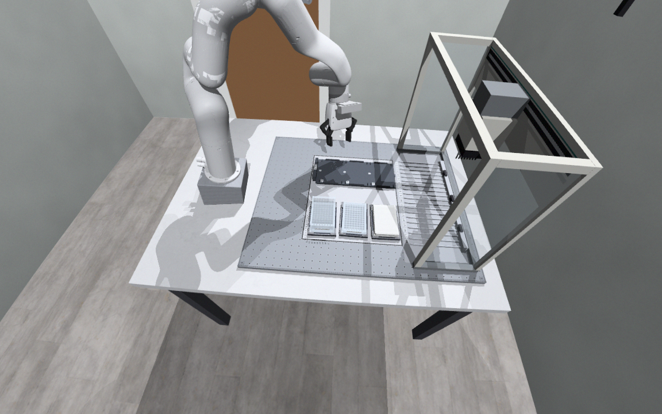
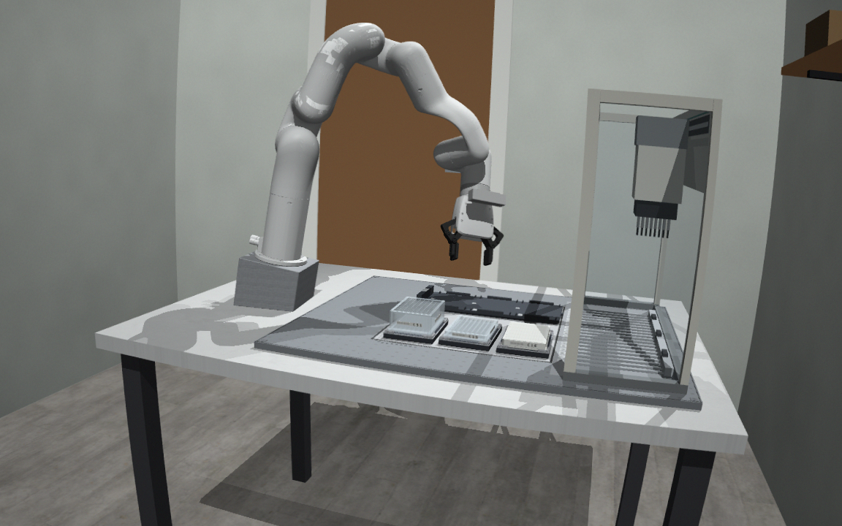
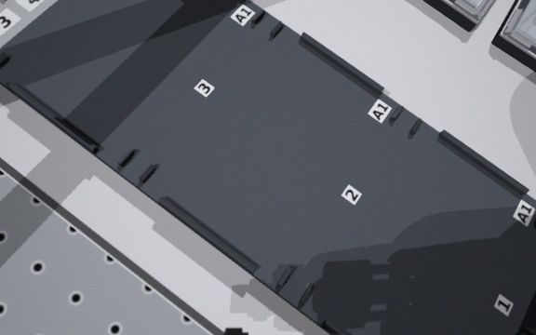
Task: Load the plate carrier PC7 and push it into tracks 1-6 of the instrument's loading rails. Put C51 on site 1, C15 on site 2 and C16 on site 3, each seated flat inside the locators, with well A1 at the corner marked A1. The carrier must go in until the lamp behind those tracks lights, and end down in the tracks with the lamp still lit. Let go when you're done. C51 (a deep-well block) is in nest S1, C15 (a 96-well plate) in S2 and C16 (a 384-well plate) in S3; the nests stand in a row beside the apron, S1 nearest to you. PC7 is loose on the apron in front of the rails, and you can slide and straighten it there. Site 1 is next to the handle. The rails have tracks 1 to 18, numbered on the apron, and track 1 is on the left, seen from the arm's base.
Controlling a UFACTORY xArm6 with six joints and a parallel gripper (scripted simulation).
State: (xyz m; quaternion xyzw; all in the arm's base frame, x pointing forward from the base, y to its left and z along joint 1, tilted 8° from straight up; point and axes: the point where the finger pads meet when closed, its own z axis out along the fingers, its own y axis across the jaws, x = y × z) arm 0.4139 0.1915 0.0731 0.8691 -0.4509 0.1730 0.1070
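1. We see a white table (image 1: 179, 257) on dark legs; it carries a grey perforated base plate (image 1: 272, 241) that bears everything below.
2. The instrument (image 1: 497, 159) is a tall frame of pale bars at the far right end of the plate. A grey pipetting head (image 2: 658, 156) hangs inside it.
3. The arm (image 1: 210, 103) rises from a grey pedestal (image 1: 210, 195) at the left of the table and arches over toward the plate.
4. The loading rails (image 1: 426, 206) lie on the floor of the instrument as a row of thin parallel bars. No carrier stands in them.
5. The plate carrier PC7 (image 1: 354, 173) is a dark, flat tray lying on the pale apron (image 1: 359, 195), just beside the rails. In the wrist view its three sites show bare — the numerals 1, 2 and 3 and the A1 corner marks are all readable.
6. Three nests stand in a row beside the apron, each with its plate in it:
   - C51 (image 1: 322, 216), the tall clear deep-well block, at the left end.
   - C15 (image 1: 354, 218), the low clear plate, in the middle.
   - C16 (image 1: 385, 221), the white plate, nearest the rails.
7. The gripper (image 1: 338, 134) hangs well above the plate, over the carrier — its dark fingers (image 2: 452, 248) stand spread wide with nothing between them.
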